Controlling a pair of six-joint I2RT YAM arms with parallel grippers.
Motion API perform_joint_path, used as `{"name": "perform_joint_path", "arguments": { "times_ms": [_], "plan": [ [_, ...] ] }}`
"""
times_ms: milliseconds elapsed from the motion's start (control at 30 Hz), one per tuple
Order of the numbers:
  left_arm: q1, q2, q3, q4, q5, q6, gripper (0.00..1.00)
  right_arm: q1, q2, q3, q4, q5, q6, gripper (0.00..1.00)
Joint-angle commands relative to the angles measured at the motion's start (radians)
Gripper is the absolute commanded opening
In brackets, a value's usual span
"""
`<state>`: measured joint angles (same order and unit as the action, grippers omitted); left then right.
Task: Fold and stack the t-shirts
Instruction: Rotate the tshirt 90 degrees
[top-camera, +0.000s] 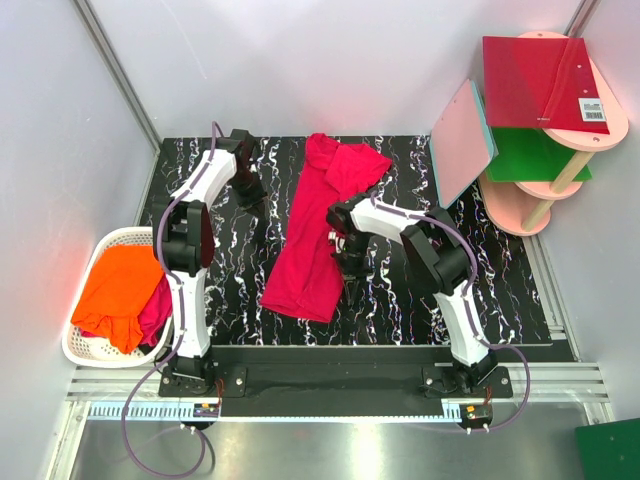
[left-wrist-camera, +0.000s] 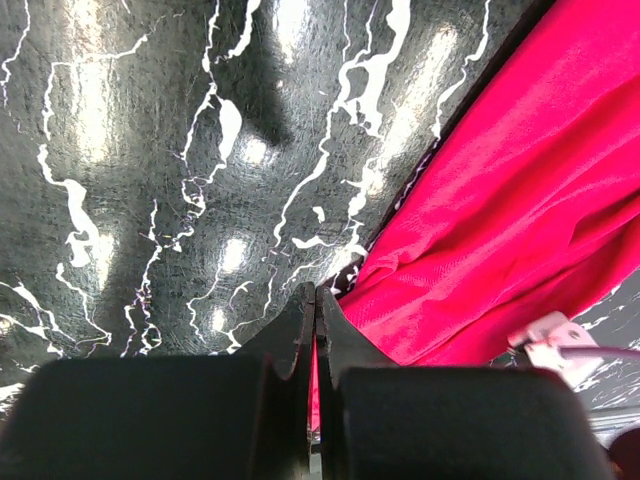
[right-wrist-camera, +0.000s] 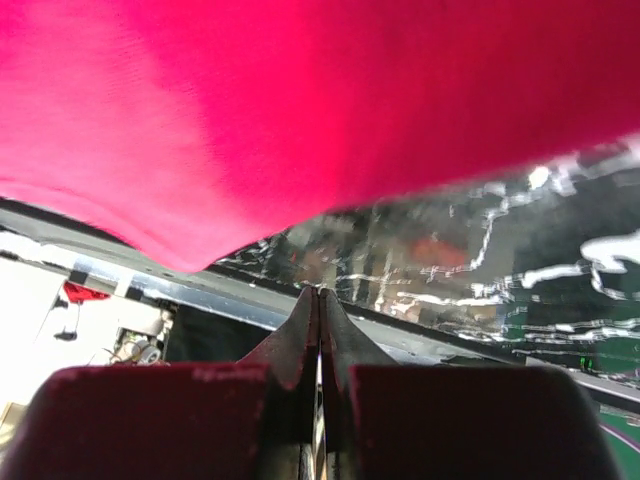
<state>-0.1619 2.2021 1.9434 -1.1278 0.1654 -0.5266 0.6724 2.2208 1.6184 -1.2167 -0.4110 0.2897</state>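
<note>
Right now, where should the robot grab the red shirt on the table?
Probably the near hem corners of the crimson t-shirt, coming from both long sides: it lies flat as a long strip on the table, both edges free, far end bunched.

My black tabletop, veined in white, bears a long crimson cloth t-shirt across the frame's middle; a stiff pink square board stands tilted at upper right.

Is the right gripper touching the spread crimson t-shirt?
Apart. Right wrist view: right gripper, shut, sits short of the crimson t-shirt; table shows between.
</note>
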Motion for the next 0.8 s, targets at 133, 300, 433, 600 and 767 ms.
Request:
{"name": "perform_joint_path", "arguments": {
  "times_ms": [133, 300, 433, 600, 767],
  "plan": [
    [0.001, -0.035, -0.024, 0.005, 0.019, 0.014, 0.0, 0.01, -0.127, 0.123, -0.023, -0.005, -0.004, 0.0],
    [0.001, -0.032, -0.029, 0.008, 0.016, 0.022, 0.0, 0.049, -0.141, 0.081, 0.126, -0.002, -0.041, 0.0],
    [0.001, -0.035, -0.041, 0.011, 0.019, 0.03, 0.0, 0.09, -0.102, 0.015, 0.293, 0.034, -0.046, 0.0],
    [0.002, -0.035, -0.064, 0.014, 0.014, 0.042, 0.0, 0.141, 0.057, 0.106, 0.379, 0.122, -0.04, 0.0],
    [0.004, -0.028, -0.057, 0.014, 0.017, 0.048, 0.0, 0.173, 0.149, 0.163, 0.317, 0.188, -0.018, 0.0]
  ]
}}
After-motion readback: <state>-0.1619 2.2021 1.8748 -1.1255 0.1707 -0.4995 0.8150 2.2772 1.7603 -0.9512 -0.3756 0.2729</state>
